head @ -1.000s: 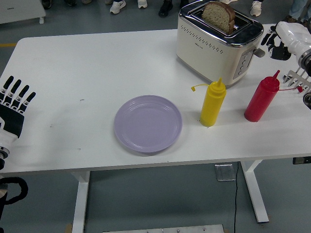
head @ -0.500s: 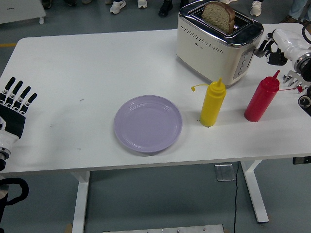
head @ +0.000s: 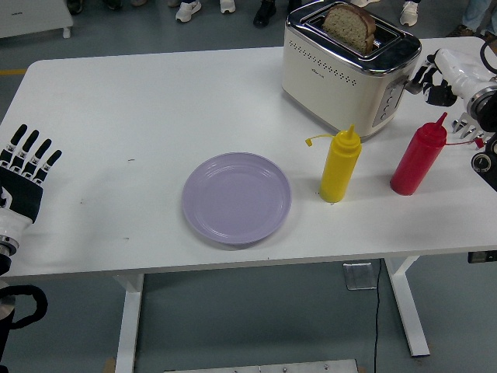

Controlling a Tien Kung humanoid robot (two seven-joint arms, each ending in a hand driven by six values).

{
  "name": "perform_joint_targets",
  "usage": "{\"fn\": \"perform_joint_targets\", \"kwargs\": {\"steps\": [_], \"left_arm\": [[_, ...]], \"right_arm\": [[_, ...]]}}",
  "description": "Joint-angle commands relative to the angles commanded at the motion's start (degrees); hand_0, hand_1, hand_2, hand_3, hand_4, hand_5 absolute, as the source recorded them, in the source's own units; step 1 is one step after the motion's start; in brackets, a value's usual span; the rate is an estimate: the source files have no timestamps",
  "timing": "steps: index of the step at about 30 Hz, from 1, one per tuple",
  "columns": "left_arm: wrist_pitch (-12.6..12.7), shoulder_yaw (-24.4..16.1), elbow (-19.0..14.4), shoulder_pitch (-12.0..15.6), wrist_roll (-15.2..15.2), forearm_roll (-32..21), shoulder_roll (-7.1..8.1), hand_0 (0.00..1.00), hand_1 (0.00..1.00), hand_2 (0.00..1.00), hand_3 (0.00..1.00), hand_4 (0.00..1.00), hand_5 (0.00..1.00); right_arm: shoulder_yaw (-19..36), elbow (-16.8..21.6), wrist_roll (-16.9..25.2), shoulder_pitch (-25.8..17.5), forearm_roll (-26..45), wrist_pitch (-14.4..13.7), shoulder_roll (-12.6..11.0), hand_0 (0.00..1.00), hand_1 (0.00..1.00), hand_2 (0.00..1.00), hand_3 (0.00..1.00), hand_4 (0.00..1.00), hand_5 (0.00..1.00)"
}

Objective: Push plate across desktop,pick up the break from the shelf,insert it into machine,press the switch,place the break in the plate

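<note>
Here, the left robot hand [head: 25, 172] is held above the tabletop [head: 140, 101] edge, fingers spread, holding nothing. The plate [head: 236, 197] is sitting mid-table; the bread [head: 349, 26] is standing tall in the toaster [head: 348, 65]. The right robot hand [head: 436, 75] is hovering by the lever, its grip unclear; a glancing press could be slipping off or nudging the red bottle [head: 418, 158].

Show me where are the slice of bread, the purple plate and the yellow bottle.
slice of bread [head: 349, 25], head view, on its crumb face above the toaster slot.
purple plate [head: 236, 198], head view, on its bare centre.
yellow bottle [head: 339, 171], head view, on its body.
</note>
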Motion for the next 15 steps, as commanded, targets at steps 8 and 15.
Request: {"fn": "perform_joint_targets", "kwargs": {"steps": [8,15], "left_arm": [[0.0,-0.11,0.02,-0.07,0.02,-0.03,0.03,0.796,0.853,0.904,0.858,0.619,0.998],[0.0,-0.16,0.02,-0.16,0.04,-0.06,0.09,0.796,0.853,0.904,0.859,0.619,0.998]], "right_arm": [[-1.28,0.16,-0.5,0.38,0.02,0.15,0.28,0.253,0.286,0.562,0.51,0.179,0.002],[-2.48,-0.68,-0.83,0.57,0.38,0.23,0.75,0.253,0.286,0.561,0.51,0.179,0.002]]}}
